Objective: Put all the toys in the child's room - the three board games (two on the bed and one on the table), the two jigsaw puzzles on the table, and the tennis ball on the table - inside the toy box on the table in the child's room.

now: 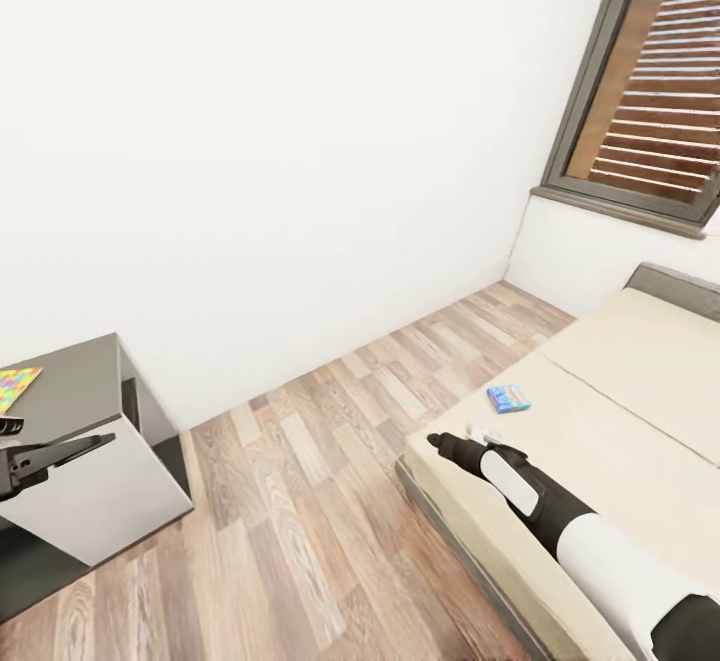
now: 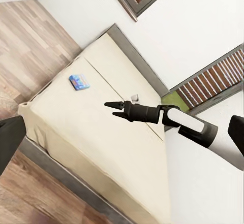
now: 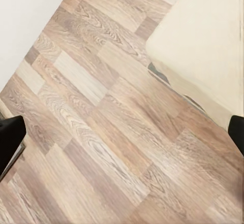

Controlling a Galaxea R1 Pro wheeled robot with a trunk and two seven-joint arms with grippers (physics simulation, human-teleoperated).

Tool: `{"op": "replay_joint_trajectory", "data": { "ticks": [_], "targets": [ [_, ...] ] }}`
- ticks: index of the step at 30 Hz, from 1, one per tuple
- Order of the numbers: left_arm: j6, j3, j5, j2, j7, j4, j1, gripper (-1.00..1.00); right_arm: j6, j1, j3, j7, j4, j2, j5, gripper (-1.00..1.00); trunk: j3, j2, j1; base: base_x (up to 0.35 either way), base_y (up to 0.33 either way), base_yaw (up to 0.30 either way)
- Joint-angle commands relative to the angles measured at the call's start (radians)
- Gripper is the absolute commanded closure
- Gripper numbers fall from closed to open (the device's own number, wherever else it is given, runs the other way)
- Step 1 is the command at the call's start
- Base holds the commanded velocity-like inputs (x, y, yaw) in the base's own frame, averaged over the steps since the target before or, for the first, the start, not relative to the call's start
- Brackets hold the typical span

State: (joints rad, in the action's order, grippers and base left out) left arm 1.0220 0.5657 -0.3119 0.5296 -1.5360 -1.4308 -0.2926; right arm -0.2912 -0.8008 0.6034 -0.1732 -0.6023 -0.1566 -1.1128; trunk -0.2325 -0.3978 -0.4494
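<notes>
Heading for the bed [image 1: 640, 381] — blue board game [image 1: 509, 398] next; right tool [image 1: 437, 440] slightly parted, empty; left tool [image 1: 85, 444] parted, empty.

White-and-black right arm [image 1: 600, 551] with slim black gripper [image 1: 436, 440]

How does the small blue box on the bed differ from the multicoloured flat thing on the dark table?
The small blue box lies on the cream bed, ahead of the right gripper; the multicoloured flat item lies on the dark grey table, near the left gripper. The box is mostly blue and fully in view; the flat item is patchwork-coloured and cut off by the picture's edge. Both lie flat, and neither is held.
</notes>
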Motion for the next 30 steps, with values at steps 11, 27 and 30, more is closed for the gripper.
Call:
{"op": "replay_joint_trajectory", "data": {
  "ticks": [11,27,30],
  "targets": [
    [0.010,0.002,0.000,0.000,-0.006,0.000,0.000,-1.00,0.002,-0.001,0.007,-0.008,0.002,-0.002,-0.009,-1.00,-0.014,-0.002,-0.001,0.000,0.000,-0.220],
    [0.009,0.002,0.000,0.000,-0.009,0.000,0.000,-1.00,0.051,0.005,0.008,-0.008,0.002,-0.009,-0.007,-1.00,-0.031,-0.002,-0.001,0.000,0.000,-0.221],
    [0.009,0.002,0.000,0.000,-0.009,0.000,0.000,-1.00,0.082,0.019,0.008,-0.007,0.001,-0.009,-0.006,-1.00,-0.034,-0.002,-0.001,0.041,0.000,-0.155]
  ]
}}
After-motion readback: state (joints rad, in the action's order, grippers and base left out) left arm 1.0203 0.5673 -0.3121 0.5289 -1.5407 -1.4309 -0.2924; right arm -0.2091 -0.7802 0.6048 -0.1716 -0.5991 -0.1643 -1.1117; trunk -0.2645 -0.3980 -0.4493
